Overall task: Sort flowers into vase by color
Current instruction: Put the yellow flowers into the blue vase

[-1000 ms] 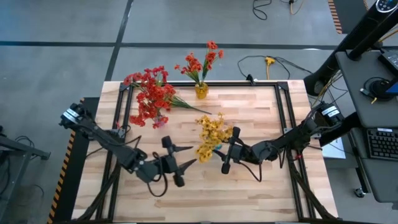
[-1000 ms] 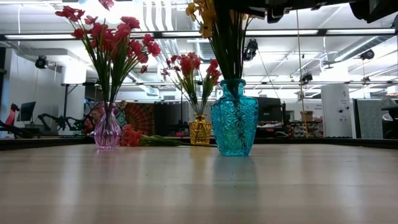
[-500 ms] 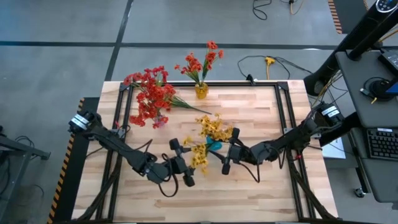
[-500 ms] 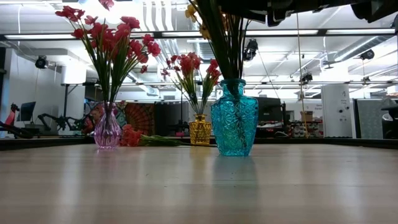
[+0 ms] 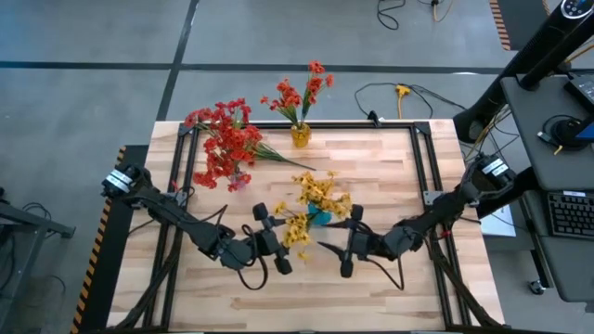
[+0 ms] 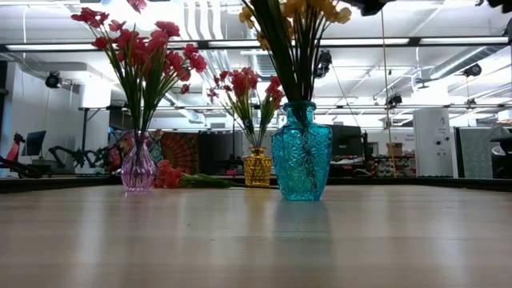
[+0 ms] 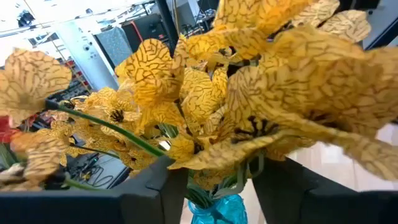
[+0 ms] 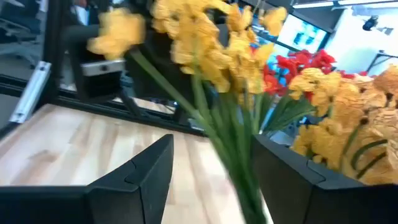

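Observation:
A teal glass vase (image 6: 301, 152) stands mid-table and holds the yellow sprigs (image 5: 316, 195); their stems stick down into its neck. My left gripper (image 5: 286, 237) is open on the vase's left, and yellow blooms (image 7: 249, 93) fill the space between its fingers. My right gripper (image 5: 336, 239) is open just right of the vase on the near side. The yellow stems (image 8: 233, 124) stand ahead of its fingers, apart from them. Red sprigs (image 6: 136, 48) stand in a pink vase (image 6: 138, 168). Orange-red sprigs (image 5: 297, 93) stand in an amber vase (image 5: 300, 136). My left gripper comes level from the table's left at the heads of the yellow sprigs. Petals (image 7: 205, 155) hang over its open fingers, and I cannot tell whether the fingers touch them.
A few red sprigs (image 5: 264, 153) lie flat on the table between the pink and amber vases. Black frame rails (image 5: 422, 167) run along the table's left and right sides. A wide stretch of bare wood (image 6: 256, 240) lies on the near side of the vases.
My left gripper has moved toward the table's right, up to the teal vase, and the yellow blooms now sit between its fingers. My right gripper has drawn back from the vase toward the near edge. The lower yellow blooms have shifted a little toward the left gripper.

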